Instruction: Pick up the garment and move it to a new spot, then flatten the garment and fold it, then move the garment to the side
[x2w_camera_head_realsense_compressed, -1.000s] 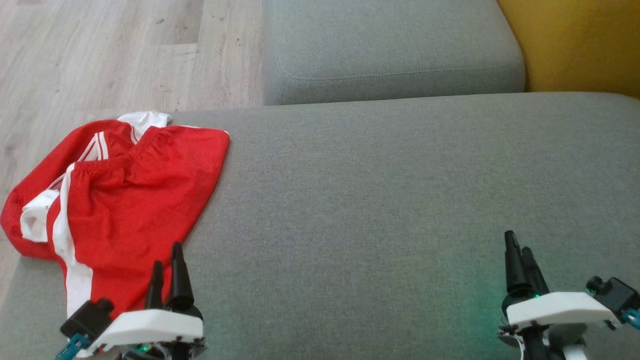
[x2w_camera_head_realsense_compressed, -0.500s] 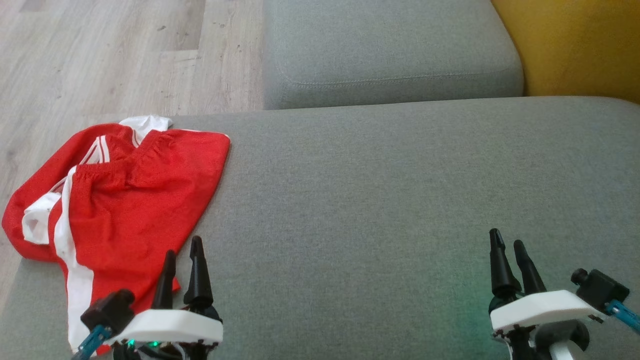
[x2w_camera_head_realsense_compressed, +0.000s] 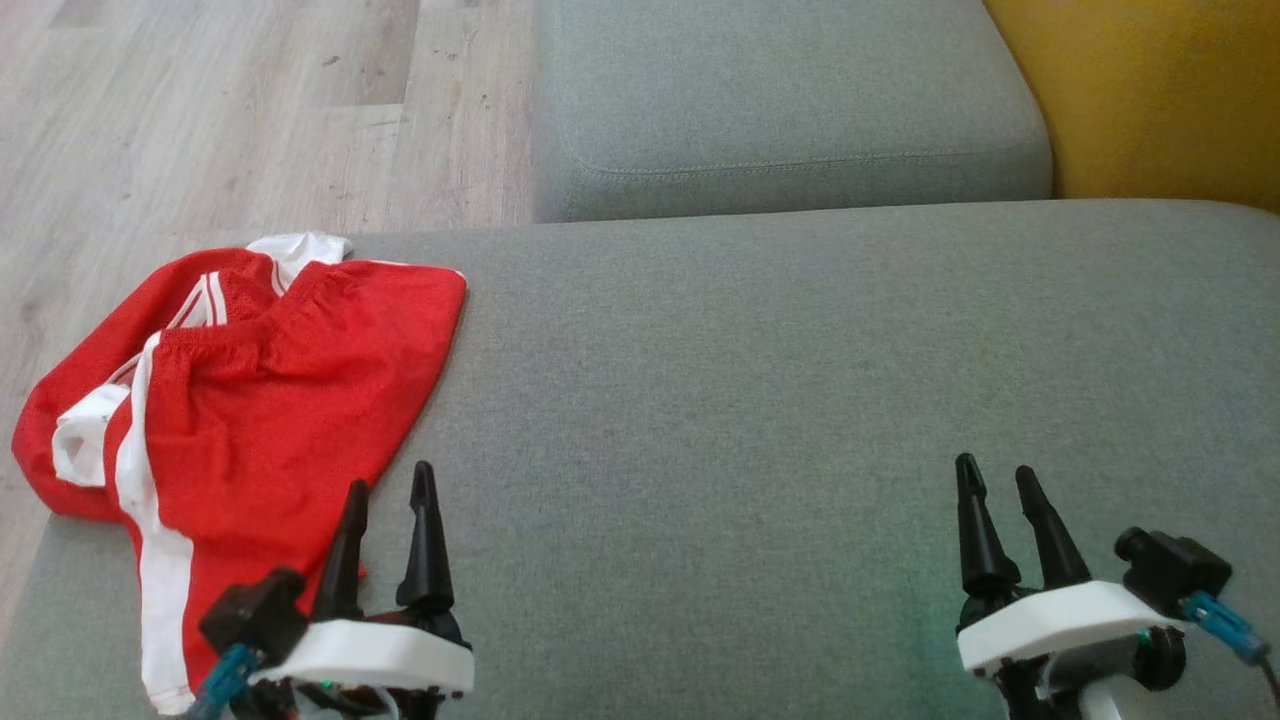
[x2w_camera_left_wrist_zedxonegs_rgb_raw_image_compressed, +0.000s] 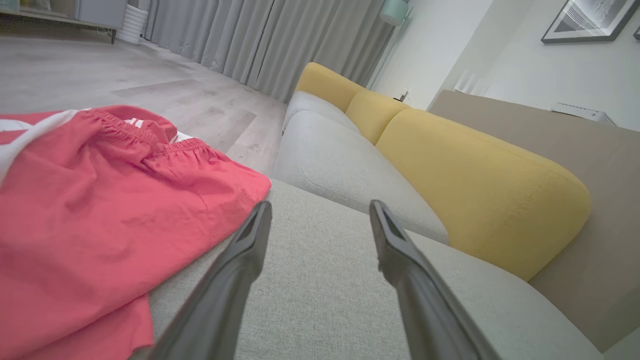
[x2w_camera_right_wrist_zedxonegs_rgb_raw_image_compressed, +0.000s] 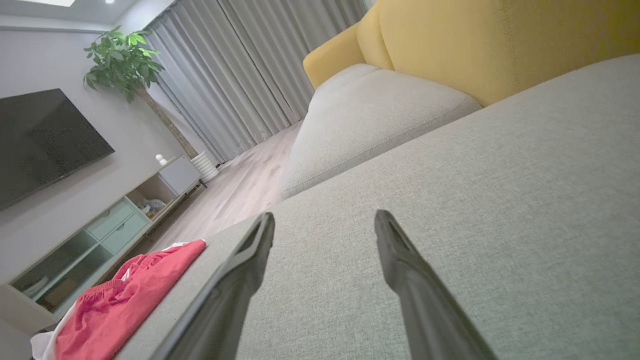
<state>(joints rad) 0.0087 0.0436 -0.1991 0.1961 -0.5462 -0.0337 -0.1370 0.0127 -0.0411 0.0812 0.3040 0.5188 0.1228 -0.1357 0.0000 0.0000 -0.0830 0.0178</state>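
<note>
Left hand (x2w_camera_head_realsense_compressed: 390, 477), lower left in head view: two long dark fingers spread wide, nothing held betw. them. In left wrist view the fingers are seen over bare grey fabric, w/ the garment's hem just beside one finger; contact can't be told.

Garment (x2w_camera_head_realsense_compressed: 270, 400): red shorts w/ white side stripes, laid crumpled at the left end of the grey sofa seat (x2w_camera_head_realsense_compressed: 750, 400). The elastic waistband is bunched toward the far side, and one part is draped past the seat's left edge.

Right hand (x2w_camera_head_realsense_compressed: 995, 465), lower right in head view: fingers likewise spread wide, empty, held over bare seat, well apart from the garment.

Beyond the seat a second grey cushion (x2w_camera_head_realsense_compressed: 780, 100) is seen, w/ a yellow backrest (x2w_camera_head_realsense_compressed: 1150, 90) at top right and pale wood floor (x2w_camera_head_realsense_compressed: 250, 100) at top left.

In right wrist view, grey curtains (x2w_camera_right_wrist_zedxonegs_rgb_raw_image_compressed: 225, 75), a potted plant (x2w_camera_right_wrist_zedxonegs_rgb_raw_image_compressed: 122, 60), a dark TV (x2w_camera_right_wrist_zedxonegs_rgb_raw_image_compressed: 45, 140) and a low cabinet (x2w_camera_right_wrist_zedxonegs_rgb_raw_image_compressed: 100, 225) are seen in the bkgd.
</note>
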